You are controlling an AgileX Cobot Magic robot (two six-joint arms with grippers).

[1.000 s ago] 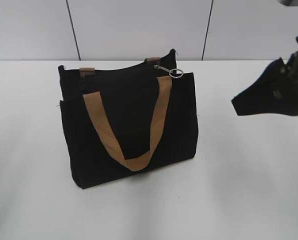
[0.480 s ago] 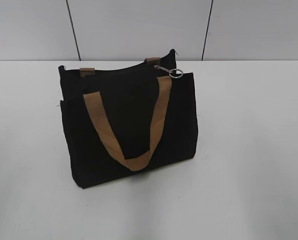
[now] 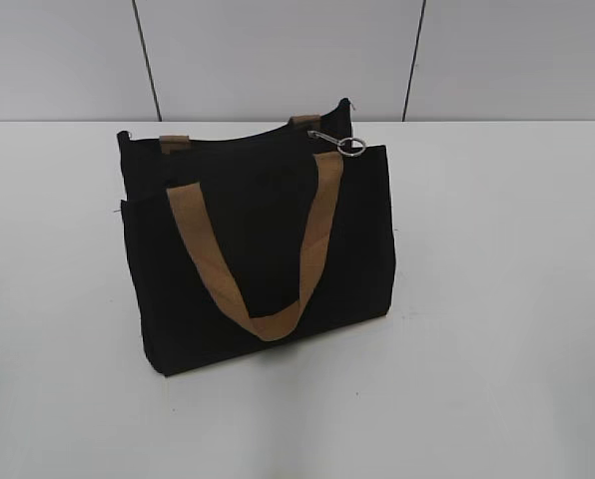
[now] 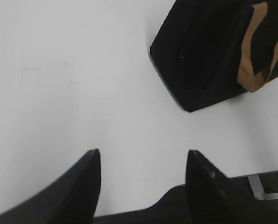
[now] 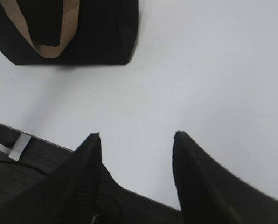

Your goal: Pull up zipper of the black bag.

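The black bag (image 3: 258, 249) stands upright on the white table, with a tan handle (image 3: 278, 249) hanging down its front. The zipper (image 3: 349, 147), a silver pull tab with a round ring, lies at the top right end of the bag's opening. Neither gripper shows in the exterior view. My left gripper (image 4: 142, 151) is open and empty over bare table, with a corner of the bag (image 4: 199, 56) at the upper right of its view. My right gripper (image 5: 136, 135) is open and empty near the table's front edge, the bag (image 5: 101, 32) at upper left.
The white table (image 3: 497, 299) spreads around the bag. A grey panelled wall (image 3: 278, 50) stands behind it. The table's front edge and a dark floor (image 5: 17, 158) show in the right wrist view, and the edge also shows in the left wrist view (image 4: 265, 179).
The right arm, seen at the right edge of the exterior view one second ago, has withdrawn out of that view. The bag and zipper have not moved.
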